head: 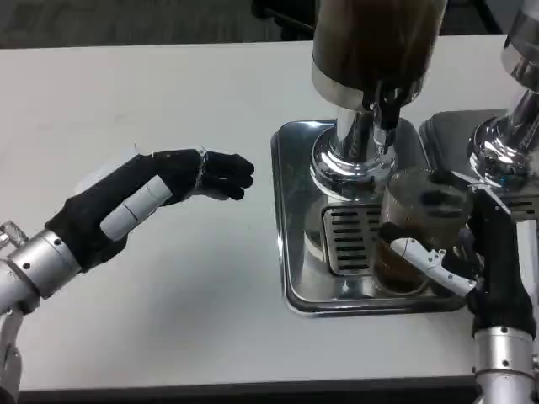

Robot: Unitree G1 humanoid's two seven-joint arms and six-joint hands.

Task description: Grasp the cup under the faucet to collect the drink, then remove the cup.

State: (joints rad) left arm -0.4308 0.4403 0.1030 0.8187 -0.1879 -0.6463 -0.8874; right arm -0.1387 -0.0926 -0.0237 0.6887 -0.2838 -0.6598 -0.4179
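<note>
Right robot hand [472, 261] grips the cup [417, 231] beneath the faucet [386, 109]; left robot hand [160, 198] rests spread.

This looks like a test bench set up as a drinks station, more a lab or demo stand than a working café. A plain white bench [168, 84] carries a drink dispenser [375, 42] with a dark tank on a polished chrome pedestal [354, 151], standing on a mirror-bright steel drip tray [290, 252] with a slotted grate [345, 240], just to the left of the right hand [472, 261]. A second chrome dispenser [505, 143] with its own tray stands just beyond that hand, at the far right. Beyond the bench, far from the left hand [160, 198], grey carpet-like floor [126, 21] shows. The bare surface and twin machines suggest a staged beverage-serving setup.
</note>
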